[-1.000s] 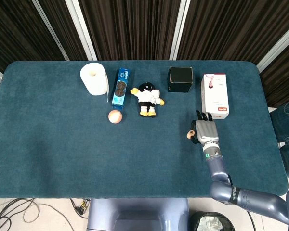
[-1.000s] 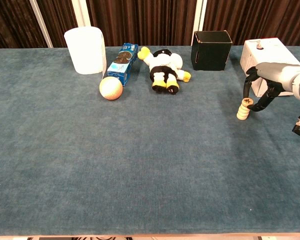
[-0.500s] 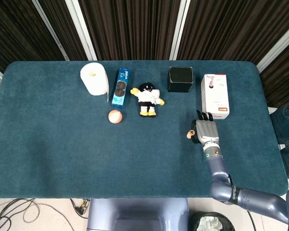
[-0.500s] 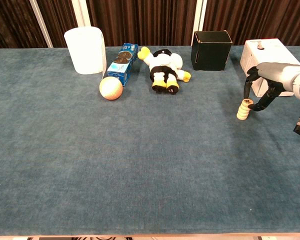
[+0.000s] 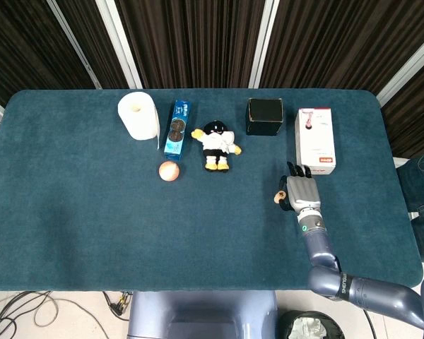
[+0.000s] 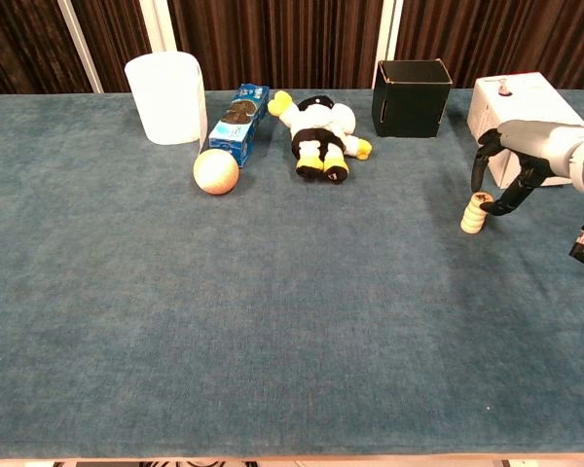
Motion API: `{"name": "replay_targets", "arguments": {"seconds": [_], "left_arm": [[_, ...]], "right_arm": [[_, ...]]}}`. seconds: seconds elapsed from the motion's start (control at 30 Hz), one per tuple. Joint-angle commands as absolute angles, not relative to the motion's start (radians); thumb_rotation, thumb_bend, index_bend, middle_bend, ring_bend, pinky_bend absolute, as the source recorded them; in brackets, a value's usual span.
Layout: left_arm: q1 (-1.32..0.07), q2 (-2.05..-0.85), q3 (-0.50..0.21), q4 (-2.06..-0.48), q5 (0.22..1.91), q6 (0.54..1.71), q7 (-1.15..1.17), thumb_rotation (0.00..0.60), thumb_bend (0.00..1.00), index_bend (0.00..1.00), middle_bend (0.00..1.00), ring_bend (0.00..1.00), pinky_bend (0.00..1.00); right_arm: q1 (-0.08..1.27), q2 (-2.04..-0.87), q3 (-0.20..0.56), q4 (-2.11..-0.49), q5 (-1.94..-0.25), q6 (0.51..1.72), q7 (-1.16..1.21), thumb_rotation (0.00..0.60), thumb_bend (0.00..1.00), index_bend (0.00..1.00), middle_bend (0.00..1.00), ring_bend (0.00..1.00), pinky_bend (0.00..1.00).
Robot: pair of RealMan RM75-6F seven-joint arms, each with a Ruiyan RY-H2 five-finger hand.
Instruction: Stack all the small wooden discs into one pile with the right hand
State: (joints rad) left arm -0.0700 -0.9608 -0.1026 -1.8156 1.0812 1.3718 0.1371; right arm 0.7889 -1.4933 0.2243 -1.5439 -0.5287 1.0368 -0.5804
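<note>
The pile of wooden discs point(image 6: 476, 212) stands on the surface in front of the white box point(image 6: 511, 112). The right hand point(image 6: 511, 167) has kept its height since a second ago; its fingers point(image 6: 480, 165) now arch apart above the pile, holding nothing. No loose disc is visible, so the stack looks finished.

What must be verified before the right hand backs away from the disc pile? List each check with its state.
1. Discs in one upright pile: ok.
2. No loose discs on the table: ok, none seen in either view.
3. Right hand free of the pile: cannot tell; a fingertip sits close to the top disc.
4. Hand holding no disc: ok, none seen in it.
5. White box directly behind the hand: not ok for retreating that way.
6. Left hand out of the way: ok, only a fingertip shows at the left edge.
</note>
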Motion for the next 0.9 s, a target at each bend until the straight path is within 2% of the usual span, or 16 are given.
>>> {"name": "replay_targets", "arguments": {"seconds": [0.03, 0.27, 0.47, 0.67, 0.77, 0.9], "left_arm": [[-0.07, -0.961, -0.104, -1.815, 1.079, 1.371, 0.136, 0.6, 0.15, 0.1, 0.0, 0.0, 0.02], [-0.072, -0.962, -0.102, -1.813, 1.085, 1.368, 0.135, 0.6, 0.15, 0.08, 0.0, 0.0, 0.02], [-0.071, -0.966, -0.1, -1.809, 1.1, 1.373, 0.129, 0.6, 0.15, 0.04, 0.0, 0.0, 0.02], [-0.07, -0.972, -0.096, -1.802, 1.121, 1.38, 0.128, 0.6, 0.15, 0.03, 0.0, 0.0, 0.02], [-0.073, -0.977, -0.092, -1.793, 1.131, 1.377, 0.131, 0.6, 0.15, 0.02, 0.0, 0.0, 0.02], [-0.076, -0.984, -0.091, -1.775, 1.149, 1.38, 0.131, 0.6, 0.15, 0.02, 0.0, 0.0, 0.01]], "right_arm": [[0.789, -1.478, 0.233, -1.577, -0.546, 1.046, -0.573, 0.6, 0.41, 0.45, 0.0, 0.0, 0.0], [0.779, -1.403, 0.26, -1.754, -0.639, 1.114, -0.558, 0.6, 0.41, 0.36, 0.0, 0.0, 0.0], [0.715, -1.316, 0.222, -1.949, -0.794, 1.219, -0.545, 0.6, 0.41, 0.26, 0.0, 0.0, 0.0], [0.576, -1.23, 0.071, -2.093, -1.077, 1.376, -0.543, 0.6, 0.41, 0.22, 0.0, 0.0, 0.0], [0.502, -1.197, -0.018, -2.094, -1.217, 1.445, -0.54, 0.6, 0.41, 0.22, 0.0, 0.0, 0.0], [0.425, -1.176, -0.086, -2.051, -1.334, 1.521, -0.517, 0.6, 0.41, 0.21, 0.0, 0.0, 0.0]]}}
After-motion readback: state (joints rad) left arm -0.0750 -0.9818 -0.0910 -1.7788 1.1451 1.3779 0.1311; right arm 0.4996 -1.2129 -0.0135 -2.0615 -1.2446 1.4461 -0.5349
